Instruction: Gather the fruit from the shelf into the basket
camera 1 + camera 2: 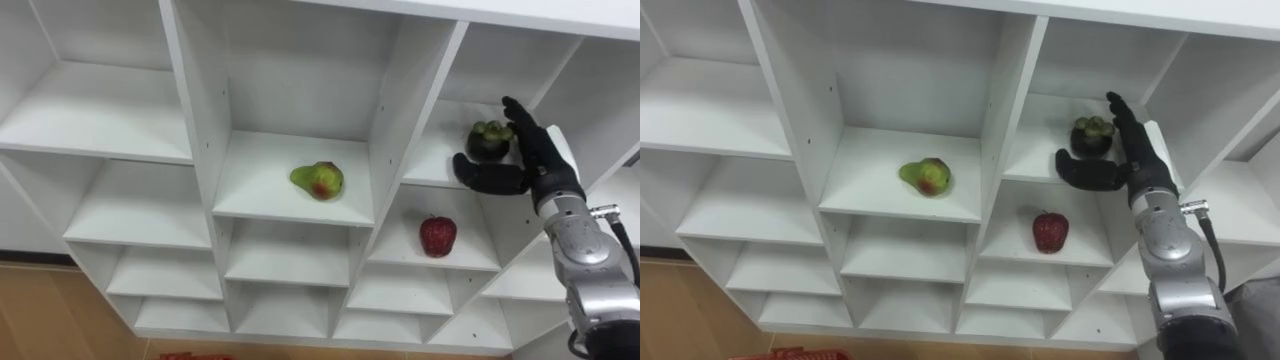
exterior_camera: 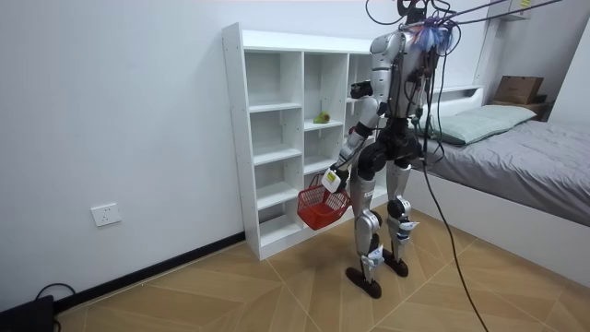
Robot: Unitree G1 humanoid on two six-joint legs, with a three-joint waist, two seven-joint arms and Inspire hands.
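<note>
A white closet [image 1: 200, 120] of open compartments is faced by the robot, which is seen in the room view standing upright close in front of it, with a bed [image 2: 516, 157] behind it on the room view's right.

Three fruits are seen on the shelves. A pear [image 1: 318, 180], green with a reddish patch on its front, lies on its side on a shelf in the middle column. An apple [image 1: 437, 235], deep red and glossy with a small dimple at the top, stands upright in the column to the right, one shelf lower. A dark fruit [image 1: 490, 138], round, almost black, with a crown of greenish leaves on top, sits in the compartment just above the apple.

The right hand [image 1: 535, 165] is raised into that upper compartment and is held spread around the dark fruit: the fingers are stretched nearly straight along the fruit's right side and the thumb is set low in front of it, to its left. The fruit is not clamped; it rests on the shelf between thumb and fingers.

The left hand [image 2: 335, 180] is held low at the robot's side, and a red basket [image 2: 321, 205] with open lattice walls hangs just beneath it. That hand is closed on the handle.
</note>
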